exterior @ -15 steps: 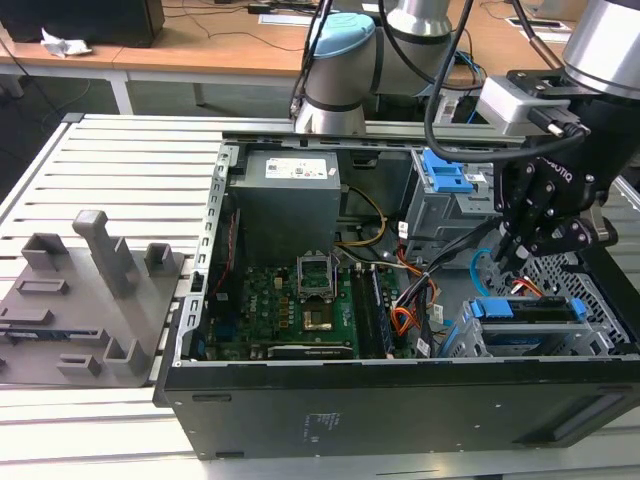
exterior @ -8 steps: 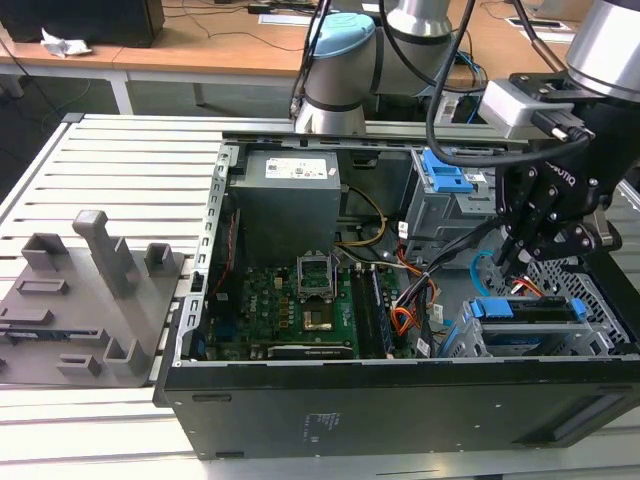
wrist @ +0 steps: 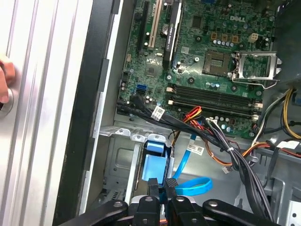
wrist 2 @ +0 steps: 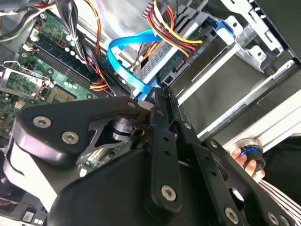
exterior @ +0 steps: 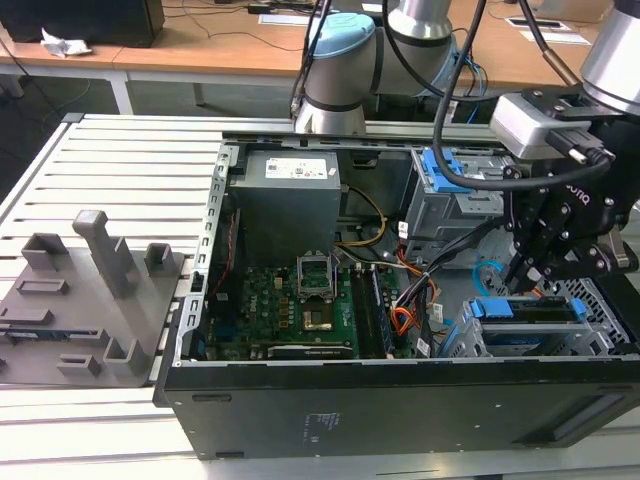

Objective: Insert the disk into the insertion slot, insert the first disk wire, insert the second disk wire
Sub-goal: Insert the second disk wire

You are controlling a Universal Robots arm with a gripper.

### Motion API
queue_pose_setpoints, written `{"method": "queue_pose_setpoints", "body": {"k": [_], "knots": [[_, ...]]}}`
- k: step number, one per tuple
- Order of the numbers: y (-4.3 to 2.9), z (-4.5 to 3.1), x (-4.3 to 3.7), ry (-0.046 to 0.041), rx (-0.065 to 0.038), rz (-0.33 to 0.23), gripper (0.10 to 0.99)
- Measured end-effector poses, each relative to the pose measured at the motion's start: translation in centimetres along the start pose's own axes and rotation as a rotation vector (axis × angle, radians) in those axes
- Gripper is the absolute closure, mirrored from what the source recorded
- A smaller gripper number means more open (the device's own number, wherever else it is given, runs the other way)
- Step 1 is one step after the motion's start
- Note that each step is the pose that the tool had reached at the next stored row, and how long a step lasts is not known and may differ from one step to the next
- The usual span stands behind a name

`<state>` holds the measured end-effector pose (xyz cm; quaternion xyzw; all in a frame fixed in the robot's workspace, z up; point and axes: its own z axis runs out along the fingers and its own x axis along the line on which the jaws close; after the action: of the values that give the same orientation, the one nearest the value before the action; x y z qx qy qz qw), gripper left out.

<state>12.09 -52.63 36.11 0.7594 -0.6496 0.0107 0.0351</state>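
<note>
Glossy second disk wire, matt black tool, ribbed metal table

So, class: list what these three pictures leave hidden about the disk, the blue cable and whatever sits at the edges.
1. Plug of the second disk wire: in both wrist views the gripper is shut over that end and hides it.
2. How deep the disk sits in the insertion slot: in the exterior view the gripper and cage walls cover its ends.
3. A person's hand: cut off by the first wrist view's edge.
</note>
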Motion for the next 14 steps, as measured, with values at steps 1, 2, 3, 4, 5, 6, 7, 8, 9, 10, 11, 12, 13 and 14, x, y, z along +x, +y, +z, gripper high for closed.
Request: {"method": "queue_pose_setpoints", "body": {"k": [1, 2, 3, 4, 5, 6, 7, 8, 9, 10, 11, 12, 13, 14], "knots": [[-0.06, 0.03, 0.01, 0.0001, 0.0, 0.0, 0.925], [-0.13, 0.06, 0.03, 0.0002, 0.0, 0.0, 0.925], [-0.31, 0.19, 0.05, 0.0001, 0.0, 0.0, 0.925], [-0.38, 0.4, 0.05, 0.0001, -0.001, 0.0, 0.925], [-0.42, 0.51, 0.04, 0.0001, -0.001, 0.0, 0.925], [-0.46, 0.66, 0.04, 0.0, -0.001, 0.0, 0.925], [-0.51, 0.86, 0.03, 0.0, -0.002, 0.0, 0.925], [-0.54, 1.03, 0.03, 0.0, -0.002, 0.0, 0.925], [-0.57, 1.22, 0.02, -0.0001, -0.002, 0.0, 0.925], [-0.57, 1.27, 0.02, -0.0001, -0.002, 0.0, 0.925], [-0.58, 1.27, 0.02, 0.0, -0.002, 0.0, 0.925], [-0.58, 1.27, 0.02, 0.0002, -0.002, 0.0, 0.925], [-0.58, 1.28, 0.02, 0.0, -0.002, 0.0, 0.925], [-0.58, 1.28, 0.02, 0.0, -0.002, 0.0, 0.925]]}}
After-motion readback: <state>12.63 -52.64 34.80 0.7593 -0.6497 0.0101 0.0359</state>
